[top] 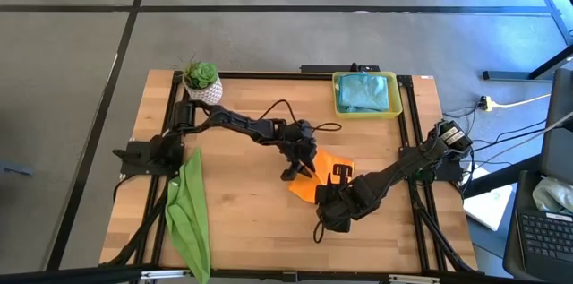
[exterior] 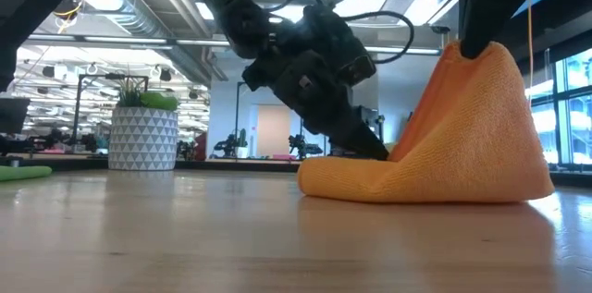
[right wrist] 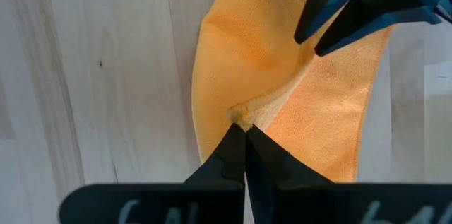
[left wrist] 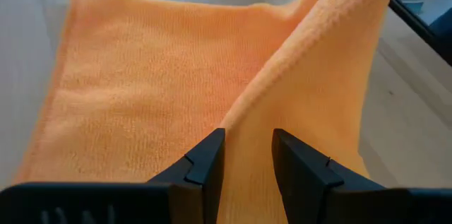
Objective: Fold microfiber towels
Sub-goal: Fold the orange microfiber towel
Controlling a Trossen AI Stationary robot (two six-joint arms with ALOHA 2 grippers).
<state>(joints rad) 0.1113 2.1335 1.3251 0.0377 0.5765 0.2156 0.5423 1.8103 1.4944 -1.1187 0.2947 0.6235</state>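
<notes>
While the orange towel (top: 315, 175) sits mid-table, slightly twd the front, both grippers are on it. R gripper (right wrist: 244, 133) has its jaws pressed together on a pinch of the cloth's edge, lifting it into a peak; low view shows the towel tented up on that side w/ the rest flat on the wood. L gripper (left wrist: 248, 155) comes in from the opposite side, jaws part-way apart w/ a raised fold of orange cloth running between the two fingers (left wrist: 209, 159); can't tell if they actually squeeze it or just straddle it.

Lime green towel (top: 188, 212) lies crumpled in a long strip along the table's (top: 242, 221) left edge, near front, well apart from the orange one. Farther back, potted plant (top: 201, 81) in a white patterned pot stands at the back-left corner. Yellow tray (top: 398, 96) at back-right holds teal towels (top: 365, 92), bunched inside it.
</notes>
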